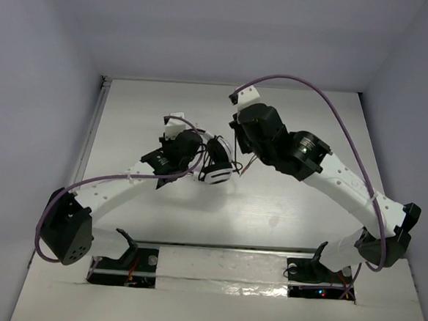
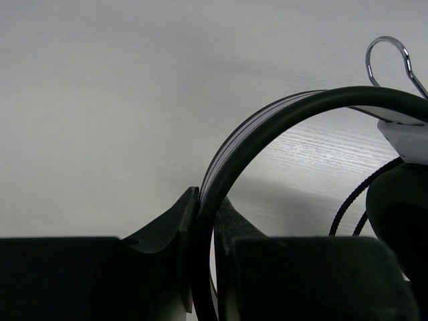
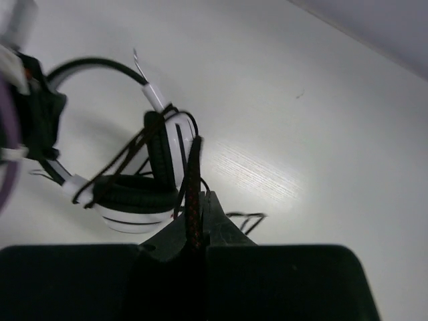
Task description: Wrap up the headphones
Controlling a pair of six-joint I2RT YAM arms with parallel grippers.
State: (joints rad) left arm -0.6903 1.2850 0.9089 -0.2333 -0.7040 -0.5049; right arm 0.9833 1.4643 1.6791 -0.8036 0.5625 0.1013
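The white headphones [image 1: 217, 169] sit mid-table with their black-ringed earcups at the ends of the open headband. My left gripper [image 1: 195, 150] is shut on the headband [image 2: 281, 110], which runs up between the jaws in the left wrist view [image 2: 206, 197]. One earcup [image 2: 401, 214] and the metal slider [image 2: 386, 48] show at the right of that view. My right gripper [image 1: 238, 153] is just right of the headphones. In the right wrist view it [image 3: 200, 197] is shut on the thin black braided cable [image 3: 194, 167], which leads up to the earcups [image 3: 134, 200] and loops around them.
Thick purple robot cables [image 1: 335, 114] arc over both arms. A loose loop of the black cable [image 3: 251, 219] lies on the white table [image 1: 284, 202] beside my right fingers. Grey walls close in the table at the back and sides.
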